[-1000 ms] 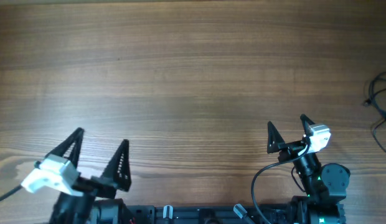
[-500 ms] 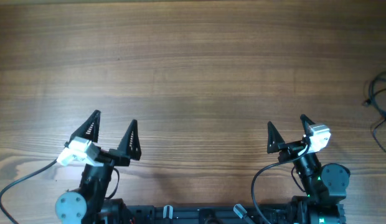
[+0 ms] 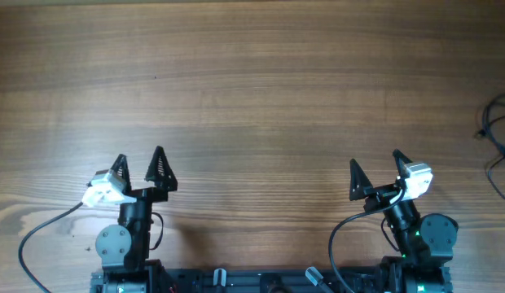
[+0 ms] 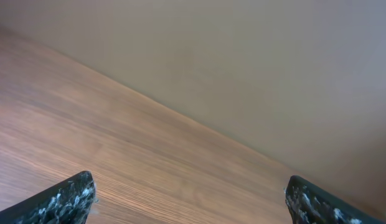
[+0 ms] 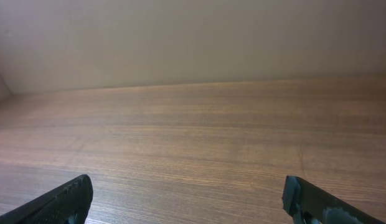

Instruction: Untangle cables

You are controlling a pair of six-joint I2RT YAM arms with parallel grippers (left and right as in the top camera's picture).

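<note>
The cables (image 3: 501, 134) are thin black loops at the far right edge of the wooden table (image 3: 252, 89), partly cut off by the overhead view's border. My left gripper (image 3: 139, 163) is open and empty near the front left. My right gripper (image 3: 376, 166) is open and empty near the front right, well left of the cables. In the left wrist view the open fingertips (image 4: 190, 196) frame bare wood. In the right wrist view the open fingertips (image 5: 190, 196) also frame bare wood. No cable shows in either wrist view.
The arm bases and their thick black wires (image 3: 41, 236) sit along the table's front edge. A plain beige wall (image 5: 193, 37) stands behind the table's far edge.
My left arm has swung right and drawn back to the front, its gripper now pointing up the table. The right arm has not moved.
</note>
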